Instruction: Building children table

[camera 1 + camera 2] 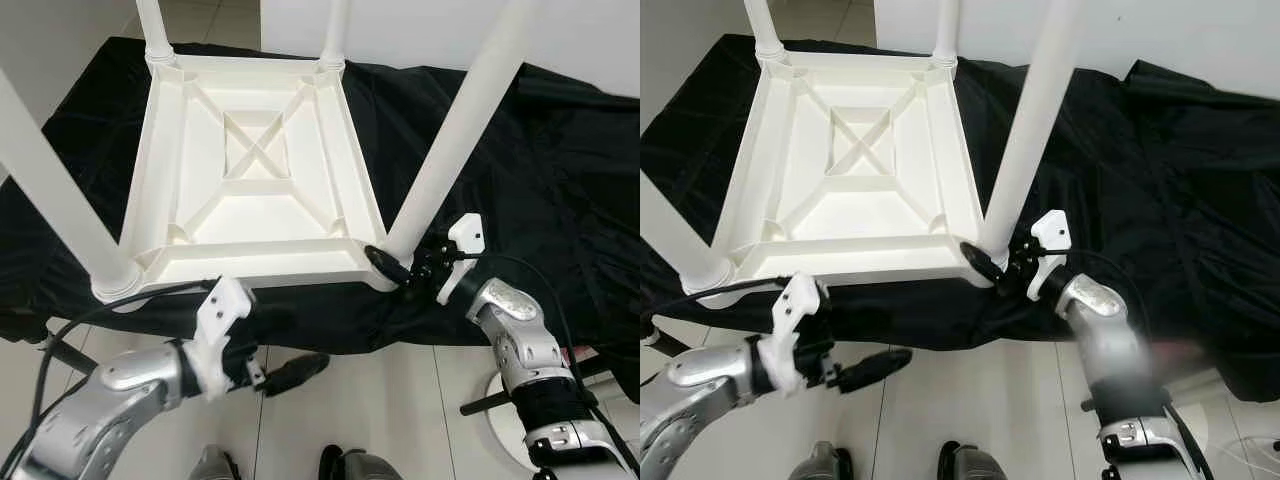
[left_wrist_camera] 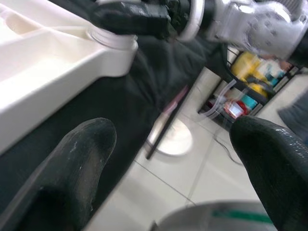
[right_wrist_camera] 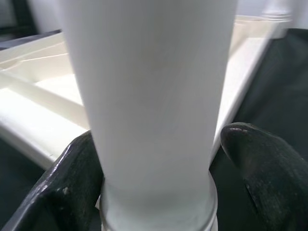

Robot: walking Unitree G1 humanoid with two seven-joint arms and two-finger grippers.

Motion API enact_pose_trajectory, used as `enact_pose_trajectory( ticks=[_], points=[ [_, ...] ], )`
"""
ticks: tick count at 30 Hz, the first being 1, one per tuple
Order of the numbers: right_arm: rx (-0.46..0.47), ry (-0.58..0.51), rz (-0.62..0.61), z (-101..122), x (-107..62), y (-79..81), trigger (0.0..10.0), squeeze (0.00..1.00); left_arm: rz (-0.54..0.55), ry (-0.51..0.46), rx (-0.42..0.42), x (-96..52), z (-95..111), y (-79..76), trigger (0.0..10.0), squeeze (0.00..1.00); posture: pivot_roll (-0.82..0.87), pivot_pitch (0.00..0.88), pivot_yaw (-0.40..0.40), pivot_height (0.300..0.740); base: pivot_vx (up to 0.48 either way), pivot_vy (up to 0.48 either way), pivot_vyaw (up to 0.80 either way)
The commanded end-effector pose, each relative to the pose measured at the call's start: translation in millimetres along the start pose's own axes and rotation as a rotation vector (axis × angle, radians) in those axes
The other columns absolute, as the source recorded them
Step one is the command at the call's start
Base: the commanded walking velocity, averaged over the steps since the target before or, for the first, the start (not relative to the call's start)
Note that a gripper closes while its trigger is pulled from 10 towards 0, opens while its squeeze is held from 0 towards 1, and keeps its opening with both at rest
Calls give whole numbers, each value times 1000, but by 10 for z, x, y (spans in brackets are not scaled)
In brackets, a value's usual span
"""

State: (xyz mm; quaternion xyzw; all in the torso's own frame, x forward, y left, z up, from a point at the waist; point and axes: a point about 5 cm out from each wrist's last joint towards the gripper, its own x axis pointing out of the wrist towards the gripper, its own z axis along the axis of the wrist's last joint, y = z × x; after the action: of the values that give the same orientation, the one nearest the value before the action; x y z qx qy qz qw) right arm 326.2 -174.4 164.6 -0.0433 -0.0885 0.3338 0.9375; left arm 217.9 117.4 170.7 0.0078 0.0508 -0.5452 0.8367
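Your left end effector (image 1: 290, 372) hangs at 7 o'clock off the near edge, fingers spread, holding nothing. Your right end effector (image 1: 395, 268) at 5 o'clock straddles the base of the near-right leg (image 1: 455, 140), one finger touching, probably seating it. Beyond, the upturned children table (image 1: 255, 180) rests on black cloth (image 1: 560, 160).

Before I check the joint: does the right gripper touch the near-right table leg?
Touching: right wrist view shows one finger against the leg; the other stands off.
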Motion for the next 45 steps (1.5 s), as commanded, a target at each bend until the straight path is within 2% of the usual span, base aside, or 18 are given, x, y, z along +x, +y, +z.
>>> enact_pose_trajectory(
  ticks=[1, 5, 9, 11, 14, 17, 19, 22, 25, 26, 29, 34, 35, 36, 37, 42, 45],
  points=[
    [10, 23, -86, -78, -49, -81, 10000, 0, 46, 2, 9, 30, -19, 53, 10000, 0, 63, 156, -84, 740, 0, 0, 0],
    [9, 11, -122, -88, -47, -92, 10000, 0, 82, -12, 21, 53, -9, 106, 10000, 0, 62, 151, -86, 740, 0, 0, 0],
    [77, -49, -174, -32, -27, -88, 10000, 0, 113, -19, 36, 70, -1, 141, 10000, 0, 56, 132, -87, 740, 0, 0, 0],
    [76, -61, -179, -22, -28, -63, 10000, 0, 114, -23, 20, 77, -3, 128, 10000, 0, 55, 129, -90, 740, 0, 0, 0],
    [51, -71, -149, -27, -7, -4, 10000, 0, 179, -90, -49, 233, 34, 99, 10000, 0, 49, 119, -84, 740, 0, 0, 0],
    [54, -65, -129, -46, 0, 19, 10000, 0, 216, -113, -62, 321, 56, 88, 10000, 0, 49, 116, -85, 740, 0, 0, 0],
    [55, -70, -130, -41, 7, 11, 10000, 0, 238, -177, -26, 384, 131, 84, 10000, 0, 52, 108, -85, 740, 0, 0, 0],
    [52, -73, -130, -32, 11, 10, 10000, 0, 259, -186, -30, 417, 147, 94, 10000, 0, 52, 108, -85, 740, 0, 0, 0],
    [32, -78, -109, 4, 16, 4, 10000, 0, 273, -140, 86, 520, 163, 55, 10000, 0, 62, 106, -91, 740, 0, 0, 0],
    [24, -79, -103, 14, 14, 3, 10000, 0, 260, -133, 100, 530, 165, 37, 10000, 0, 62, 106, -91, 740, 0, 0, 0],
    [2, -83, -92, 51, -11, -27, 10000, 0, 217, -143, 91, 516, 196, -10, 10000, 0, 65, 100, -90, 740, 0, 0, 0],
    [-30, -79, -62, 97, -50, -91, 10000, 0, 220, -126, 104, 493, 218, 7, 10000, 0, 62, 103, -90, 740, 0, 0, 0],
    [-34, -74, -64, 98, -43, -125, 2431, 0, 213, -114, 110, 489, 219, 11, 10000, 0, 60, 104, -92, 740, 0, 0, 0],
    [-34, -74, -64, 98, -43, -125, 2431, 0, 213, -114, 110, 489, 219, 11, 10000, 0, 60, 104, -92, 740, 0, 0, 0],
    [-44, -66, -62, 96, -30, -164, 0, 0, 212, -95, 131, 494, 218, 24, 10000, 0, 61, 101, -95, 740, 0, 0, 0],
    [-49, -52, -60, 66, -4, -187, 0, 0, 216, -77, 140, 523, 207, 44, 10000, 0, 58, 96, -93, 740, 0, 0, 0],
    [-37, -43, -56, 34, 12, -188, 0, 0, 230, -100, 162, 534, 240, 59, 10000, 0, 60, 94, -95, 740, 0, 0, 0]
  ],
)
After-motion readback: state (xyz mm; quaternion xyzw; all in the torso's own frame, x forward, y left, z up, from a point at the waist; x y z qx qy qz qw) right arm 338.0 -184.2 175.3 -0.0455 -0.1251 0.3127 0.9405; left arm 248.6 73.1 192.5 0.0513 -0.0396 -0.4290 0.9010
